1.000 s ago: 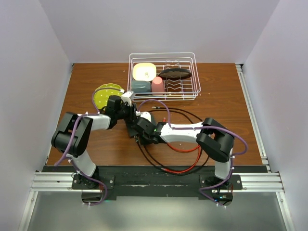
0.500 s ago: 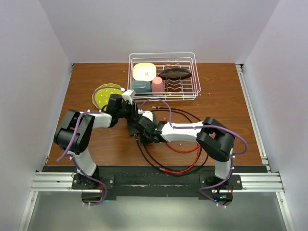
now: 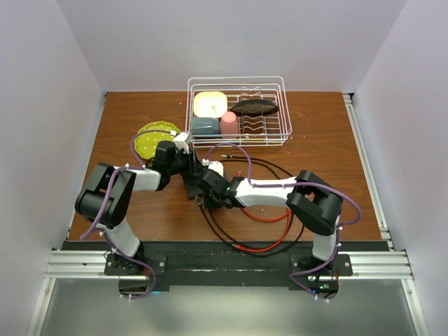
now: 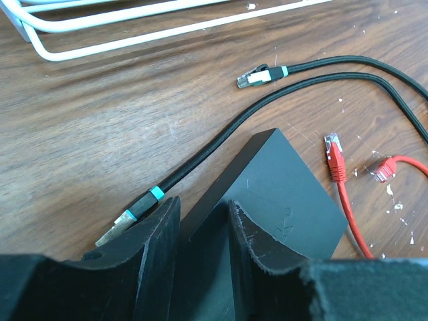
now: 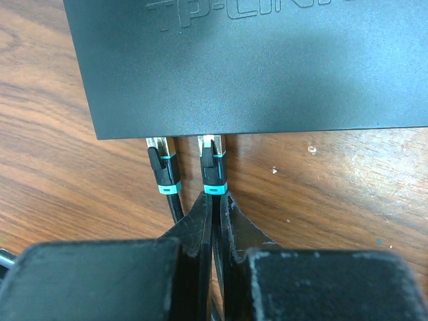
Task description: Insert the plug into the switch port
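The switch [image 5: 254, 60] is a flat matte-black box lying on the wooden table. In the left wrist view its corner [image 4: 287, 187] juts out past my left gripper [image 4: 202, 214], which is shut on the switch's edge. My right gripper [image 5: 217, 200] is shut on a black cable just behind the plug [image 5: 213, 167], a black one with a teal band. The plug's metal tip meets the switch's near edge; how deep it sits is hidden. A second, matching plug [image 5: 163, 168] stands at that edge just to its left. From above, both grippers [image 3: 187, 168] [image 3: 208, 190] meet at mid-table.
A white wire rack [image 3: 238, 84] with dishes stands at the back, a green plate [image 3: 150, 140] to its left. Loose black plugs [image 4: 261, 75] [image 4: 134, 217], red plugs [image 4: 333, 150] and looped red cable [image 3: 269, 217] lie around the switch.
The left arm's elbow swayed a little to the right and back while its jaws stayed on the switch. The right arm has hardly moved.
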### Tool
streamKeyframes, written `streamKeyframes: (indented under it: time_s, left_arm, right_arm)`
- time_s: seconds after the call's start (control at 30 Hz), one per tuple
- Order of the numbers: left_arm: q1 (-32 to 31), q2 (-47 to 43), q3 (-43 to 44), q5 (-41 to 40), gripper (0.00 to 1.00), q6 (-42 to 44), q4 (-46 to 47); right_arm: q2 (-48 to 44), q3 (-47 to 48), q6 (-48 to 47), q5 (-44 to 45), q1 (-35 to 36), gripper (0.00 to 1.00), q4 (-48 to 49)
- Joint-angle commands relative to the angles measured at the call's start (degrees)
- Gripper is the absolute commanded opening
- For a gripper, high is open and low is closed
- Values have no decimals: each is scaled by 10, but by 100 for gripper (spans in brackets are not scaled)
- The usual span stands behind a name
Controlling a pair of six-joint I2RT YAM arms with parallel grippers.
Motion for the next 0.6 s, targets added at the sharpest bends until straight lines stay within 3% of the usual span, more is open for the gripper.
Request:
streamKeyframes:
  time_s: [0.0, 0.57]
  left_arm:
    - [-28, 9, -44, 71, 0, -22, -151]
    - [-47, -9, -68, 66, 0, -38, -153]
  right_arm:
    - [12, 22, -17, 112, -44, 0, 122]
    - [42, 72, -18, 100, -71, 0, 146]
